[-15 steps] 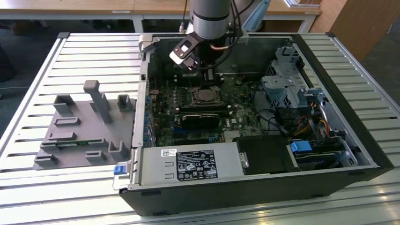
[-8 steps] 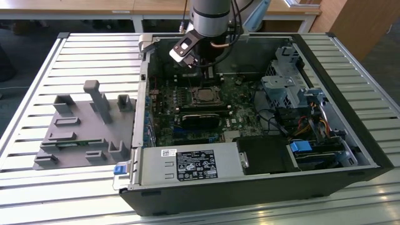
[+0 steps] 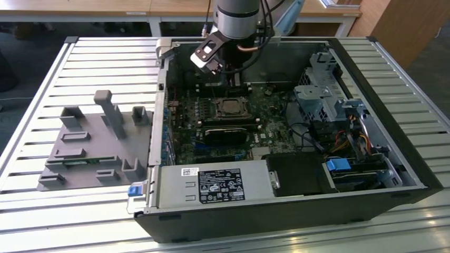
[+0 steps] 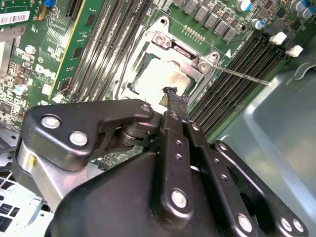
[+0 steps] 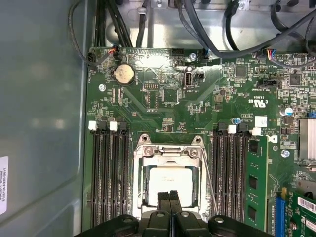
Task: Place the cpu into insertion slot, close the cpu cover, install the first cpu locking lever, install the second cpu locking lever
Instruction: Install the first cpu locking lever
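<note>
Fingers (image 5: 165,202) together, tips down over cpu (image 5: 163,180)

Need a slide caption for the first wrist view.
Shut pincer poised over the cpu, which sits framed by the lowered cpu cover between the memory slots.

Slatted pale-grey metal table (image 3: 42,79), ribs running side to side, takes up most of the exterior view. Behind it, light wooden desks (image 3: 105,8) on white legs (image 3: 153,26). Brown wooden cabinet (image 3: 404,23) at the exterior view's far right, dark floor (image 3: 432,68) below it. Light uneven and glaring.
</note>
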